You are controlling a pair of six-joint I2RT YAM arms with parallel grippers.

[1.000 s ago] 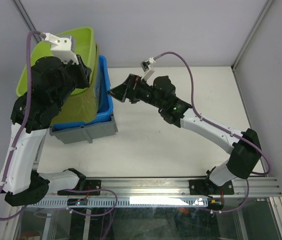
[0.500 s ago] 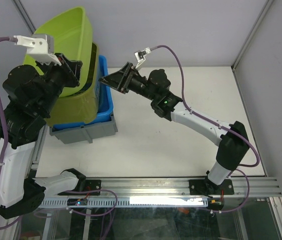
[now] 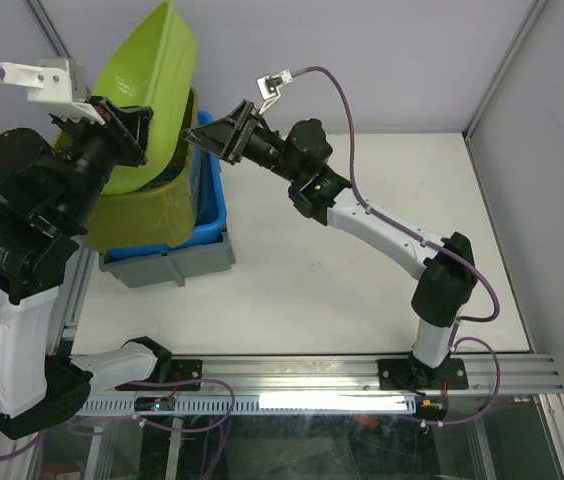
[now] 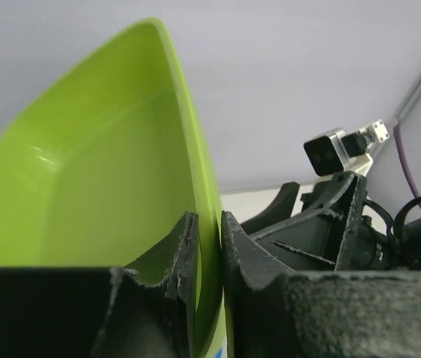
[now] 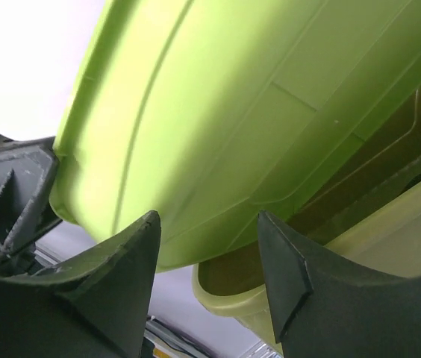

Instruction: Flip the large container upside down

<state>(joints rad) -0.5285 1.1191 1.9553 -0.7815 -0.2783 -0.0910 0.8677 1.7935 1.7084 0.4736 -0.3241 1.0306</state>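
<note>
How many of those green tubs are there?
2. The raised tub, tilted, is pinched by the left gripper; the lower tub sits in the blue bin. More may be nested unseen.

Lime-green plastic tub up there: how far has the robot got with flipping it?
Done: the lime-green plastic tub is raised above a second green tub in the blue crate and tipped steeply. In hand: the left gripper pinches its rim; the right gripper is open beside the tub's outer side. Left: turning it fully over.

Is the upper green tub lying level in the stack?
No, the upper green tub tilts steeply upward, its rim pinched in the left tool.
</note>
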